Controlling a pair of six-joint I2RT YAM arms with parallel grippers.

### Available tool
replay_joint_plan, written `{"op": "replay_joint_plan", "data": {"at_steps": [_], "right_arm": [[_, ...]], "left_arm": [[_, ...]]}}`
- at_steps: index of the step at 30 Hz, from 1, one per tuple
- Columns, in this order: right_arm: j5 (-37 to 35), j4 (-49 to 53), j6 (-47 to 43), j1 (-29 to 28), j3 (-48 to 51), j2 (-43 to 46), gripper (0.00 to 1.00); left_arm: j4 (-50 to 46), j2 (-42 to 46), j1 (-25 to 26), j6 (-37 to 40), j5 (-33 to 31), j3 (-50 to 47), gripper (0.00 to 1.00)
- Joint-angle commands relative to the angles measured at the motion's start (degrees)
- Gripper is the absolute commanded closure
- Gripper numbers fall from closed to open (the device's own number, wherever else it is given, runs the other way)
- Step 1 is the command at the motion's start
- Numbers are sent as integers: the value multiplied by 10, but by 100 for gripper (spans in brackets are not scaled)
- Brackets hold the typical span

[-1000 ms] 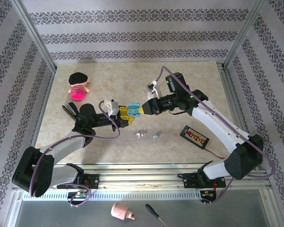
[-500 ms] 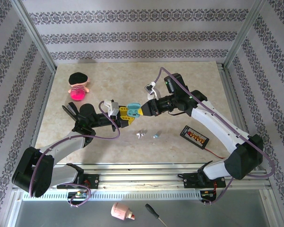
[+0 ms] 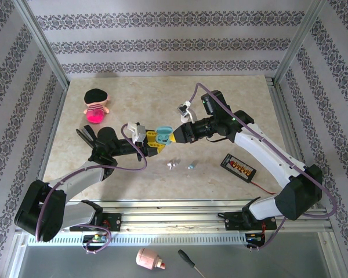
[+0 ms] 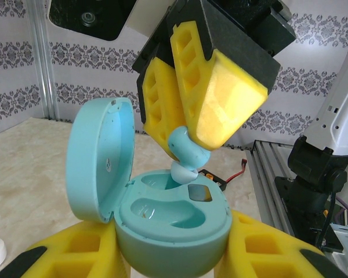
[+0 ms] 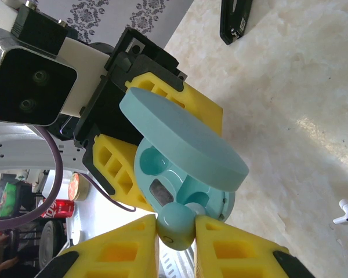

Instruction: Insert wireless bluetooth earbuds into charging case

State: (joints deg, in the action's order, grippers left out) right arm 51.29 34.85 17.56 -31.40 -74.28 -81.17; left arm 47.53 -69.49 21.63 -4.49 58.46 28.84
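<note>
Two small items lie nearest, on the metal ledge below the table's near edge: a pink plastic object [image 3: 149, 260] on the left and a black-handled screwdriver [image 3: 190, 263] just to its right.

Beyond the rail where both arms are bolted, a white earbud [image 3: 173, 165] and a loose teal earbud [image 3: 191, 165] lie on the marbled table [image 3: 232, 98], close together but apart, near the middle. To their right sits a flat black device with an orange label [image 3: 238, 166], with a red wire trailing off toward the near right.

Just past the loose buds, the two arms meet above the table. The left gripper [image 4: 174, 246] is clamped on the base of a teal charging case [image 4: 162, 229], one yellow finger on each side. The case's lid [image 4: 98, 156] is hinged open and stands upright on the far side. The right gripper [image 5: 177, 229] reaches in from the right, its yellow fingers pinched on a teal earbud [image 4: 188, 152] (rounded bulb between the pads, paler tip pointing down). That tip sits at the mouth of the case's farther well. Whether it is fully seated cannot be told.

At the far left of the table lies a small plush doll [image 3: 96, 106] with a black cap and pink body. Grey patterned walls close in the far side and both flanks.
</note>
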Motion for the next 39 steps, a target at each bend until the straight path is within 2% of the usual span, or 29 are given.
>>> {"op": "replay_joint_plan", "data": {"at_steps": [1,12,23,31,35,39], "right_arm": [[-17,27,-11,-9,-19,-8,80],[-43,49,-27,-15,-48,-29,72],[-53,33,-43,-7,-46,2,43],[-101,0,-57,20,56,115,39],[-131,-17,-32,46,122,158,38],[-201,1,29,74,173,156,41]], "left_arm": [[23,20,-8,10,12,3,81],[31,20,-8,5,12,1,81],[24,21,-8,18,0,-3,81],[5,25,-9,46,-22,-10,81],[2,29,-10,55,-25,-9,81],[-2,32,-10,65,-44,-11,82]]}}
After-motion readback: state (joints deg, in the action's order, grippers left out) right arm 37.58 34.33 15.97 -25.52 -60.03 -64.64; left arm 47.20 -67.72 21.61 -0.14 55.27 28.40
